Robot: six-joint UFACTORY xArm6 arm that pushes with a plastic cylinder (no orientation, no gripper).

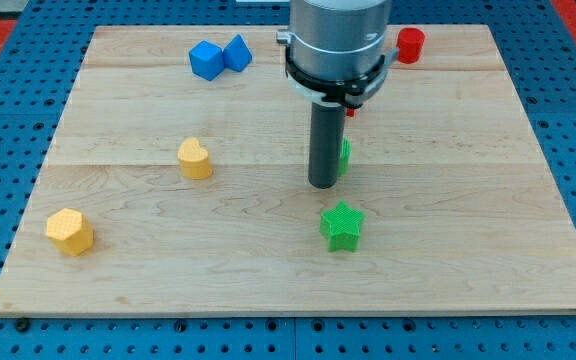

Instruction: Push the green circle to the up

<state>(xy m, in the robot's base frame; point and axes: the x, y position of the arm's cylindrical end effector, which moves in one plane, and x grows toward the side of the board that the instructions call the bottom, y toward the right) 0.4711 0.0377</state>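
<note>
The green circle (344,156) sits near the middle of the wooden board, mostly hidden behind my rod; only its right edge shows. My tip (322,185) rests on the board just in front of it, on its lower left side, touching or nearly touching. A green star (342,226) lies below the tip, toward the view's bottom.
Two blue blocks (218,57) sit together at the top left. A red cylinder (410,45) stands at the top right, and a small red piece (350,112) peeks out behind the arm. A yellow heart (195,159) lies left of centre. A yellow hexagon (70,232) is at lower left.
</note>
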